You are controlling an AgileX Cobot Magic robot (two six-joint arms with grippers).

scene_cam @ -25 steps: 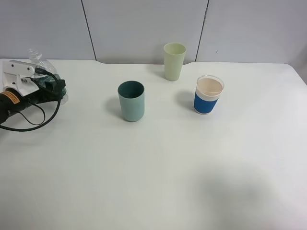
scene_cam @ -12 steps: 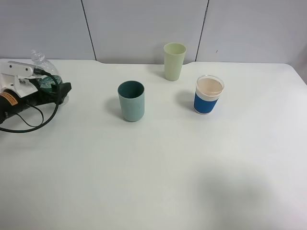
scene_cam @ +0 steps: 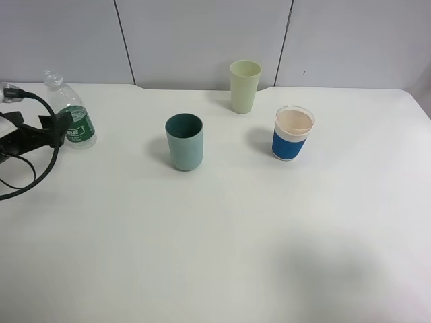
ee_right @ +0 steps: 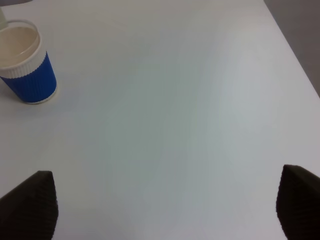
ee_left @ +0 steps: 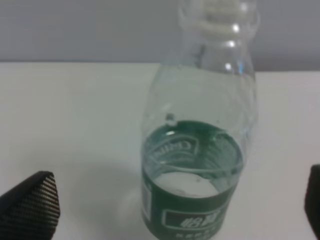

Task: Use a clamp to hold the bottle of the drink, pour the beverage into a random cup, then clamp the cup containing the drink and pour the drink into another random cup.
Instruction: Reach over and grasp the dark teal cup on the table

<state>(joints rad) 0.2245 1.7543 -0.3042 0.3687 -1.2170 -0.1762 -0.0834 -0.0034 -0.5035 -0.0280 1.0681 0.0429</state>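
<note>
A small clear bottle (scene_cam: 71, 114) (ee_left: 200, 150) with a dark green label stands upright near the desk's (scene_cam: 222, 235) left edge, toward the far-left corner. A little clear liquid (ee_left: 185, 187) lies low inside it, at label height. The left jaws are spread wide, one on each side of the bottle. Their dark fingertips (ee_left: 30, 205) are clear of the plastic in the left wrist view, and nothing is pinched.

A teal tumbler (scene_cam: 184, 142) stands upright on the far half of the desk, left of its middle and well apart from the bottle. Its inside is too dark to show whether it holds any drink. A pale yellow-green tumbler (scene_cam: 244, 86) stands at the far edge, near the middle. A blue cup with a white rim band (scene_cam: 293, 132) (ee_right: 26, 62) stands between that tumbler and the right edge.

The right jaws are also spread. Their tips (ee_right: 30, 205) are wide apart over bare desk near the right edge, with nothing between them and the blue cup well beyond.
</note>
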